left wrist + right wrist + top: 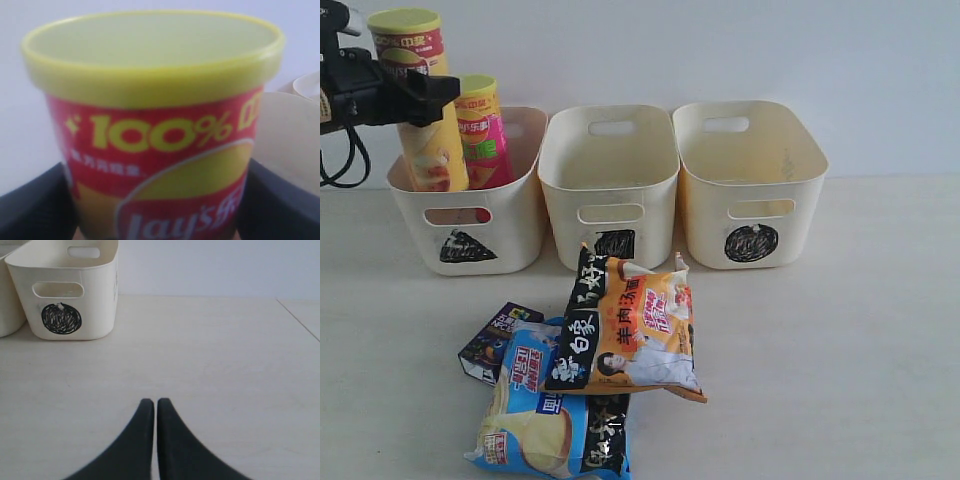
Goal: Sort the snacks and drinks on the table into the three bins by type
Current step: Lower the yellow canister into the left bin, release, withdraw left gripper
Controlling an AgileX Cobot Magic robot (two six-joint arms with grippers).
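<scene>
My left gripper is shut on the orange-yellow Lay's can, held upright with its lower end inside the triangle bin. In the left wrist view that can fills the frame between the dark fingers. The pink can stands in the same bin. The square bin and circle bin hold nothing I can see. On the table the orange noodle bag lies over the blue bag, with the dark purple carton beside them. My right gripper is shut and holds nothing.
A white wall stands behind the bins. In the right wrist view the circle bin sits ahead of the gripper across bare table. A blue box-like piece with a red label shows between the bags; I cannot tell if it is the second carton.
</scene>
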